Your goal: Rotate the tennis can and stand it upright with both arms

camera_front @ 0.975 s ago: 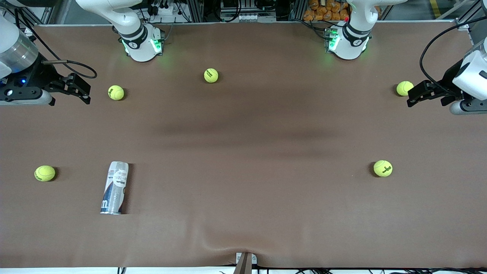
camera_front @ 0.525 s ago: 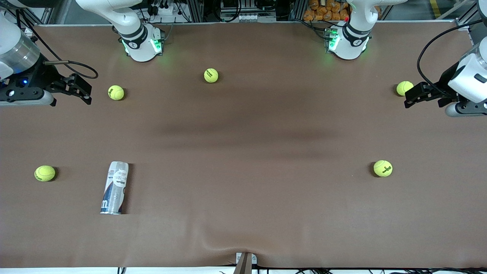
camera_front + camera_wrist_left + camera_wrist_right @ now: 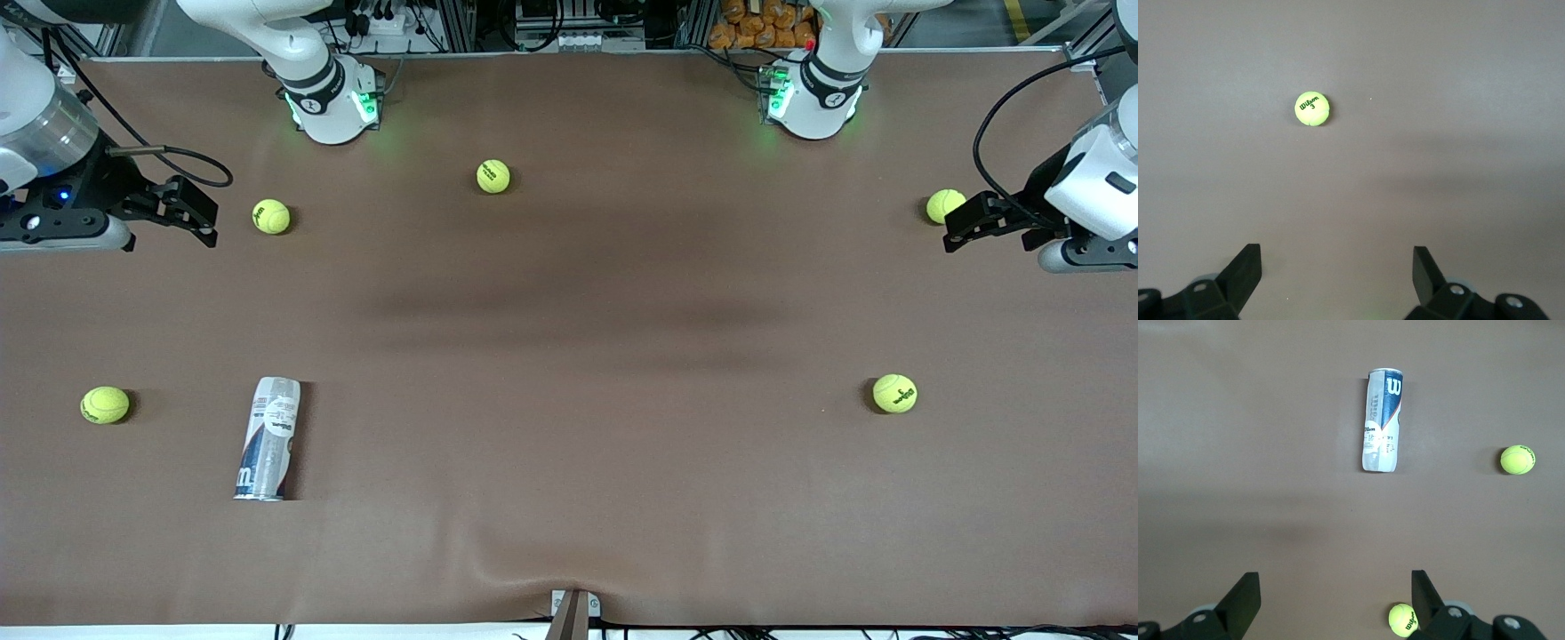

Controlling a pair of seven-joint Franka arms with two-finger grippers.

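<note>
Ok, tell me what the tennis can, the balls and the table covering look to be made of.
Tennis can: clear, glossy plastic, seemingly; the unlabelled end shows see-through below a white and dark-blue printed label.
Tennis balls, e.g.: fuzzy yellow-green felt, matte, with a black printed logo.
Table covering: matte brown sheet, probably soft fabric or vinyl; it ripples near the front camera's edge.

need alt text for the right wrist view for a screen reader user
A clear tennis can with a white and dark-blue label lies on its side on the brown table, untouched. The open right gripper hangs above the table, empty. One tennis ball sits beside the can, another ball by a fingertip.
</note>
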